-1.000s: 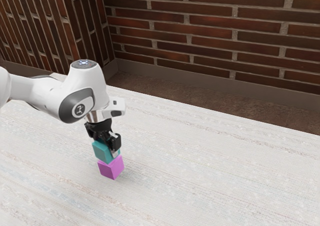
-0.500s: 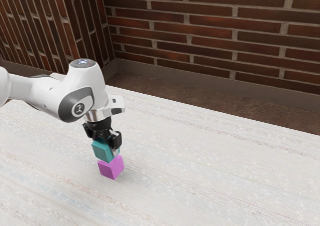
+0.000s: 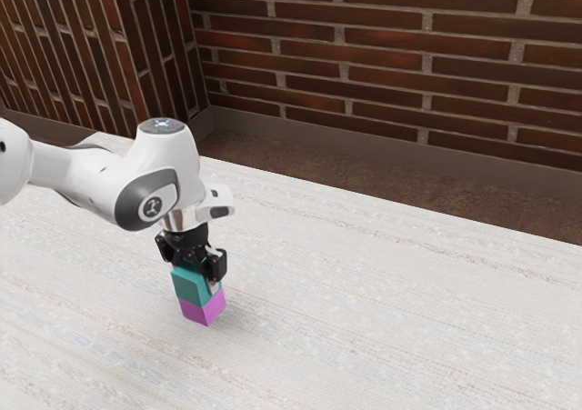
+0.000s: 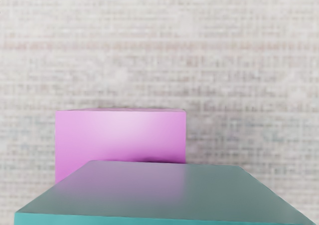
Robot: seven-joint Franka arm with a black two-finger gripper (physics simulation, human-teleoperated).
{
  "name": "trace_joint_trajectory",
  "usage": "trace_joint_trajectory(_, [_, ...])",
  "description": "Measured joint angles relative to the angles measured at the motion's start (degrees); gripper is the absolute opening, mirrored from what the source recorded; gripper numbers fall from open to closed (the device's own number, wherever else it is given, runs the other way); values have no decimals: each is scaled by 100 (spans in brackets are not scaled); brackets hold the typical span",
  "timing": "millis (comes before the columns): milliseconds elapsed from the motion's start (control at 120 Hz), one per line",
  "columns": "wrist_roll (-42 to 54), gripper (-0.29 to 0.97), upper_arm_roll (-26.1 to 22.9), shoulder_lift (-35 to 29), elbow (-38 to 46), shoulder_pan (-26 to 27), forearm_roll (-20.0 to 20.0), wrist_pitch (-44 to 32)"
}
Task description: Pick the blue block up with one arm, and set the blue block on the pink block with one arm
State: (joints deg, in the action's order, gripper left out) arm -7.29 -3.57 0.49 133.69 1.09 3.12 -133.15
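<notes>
The blue block (image 3: 189,285), more teal than blue to my eye, sits on top of the pink block (image 3: 205,308), the two touching face to face as a small stack. They are not quite square to each other: in the exterior view the pink block pokes out a little toward the exterior view's right from under the upper one. The black gripper (image 3: 193,266) is right down on the stack, its two fingers pressed against opposite sides of the blue block's upper part, so it is clamped on that block while the block rests on the pink one.

The white arm (image 3: 100,178) comes in from the exterior view's left, bends at a rounded grey-banded joint and drops straight down to the hand.

From the wrist view, the blue block (image 4: 159,192) is a broad teal slab just under the hand, and the pink block (image 4: 119,135) shows beyond and below it, with a dark line of shadow where they meet.

The stack stands on a pale table (image 3: 382,283) with a faint streaky grain, whitish with hints of grey and blue. The tabletop around the blocks is open, and nothing crowds the hand. Behind the table a strip of dark brown floor (image 3: 364,178) runs to a grey skirting board, and above that rises a brick wall (image 3: 382,46) of dark red brick, meeting a second brick wall in a corner at the exterior view's upper left.
</notes>
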Motion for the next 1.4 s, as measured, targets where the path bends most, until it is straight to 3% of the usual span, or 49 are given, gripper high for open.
trace_joint_trajectory(1400, [226, 41, 308, 44, -228, 130, 6, 20])
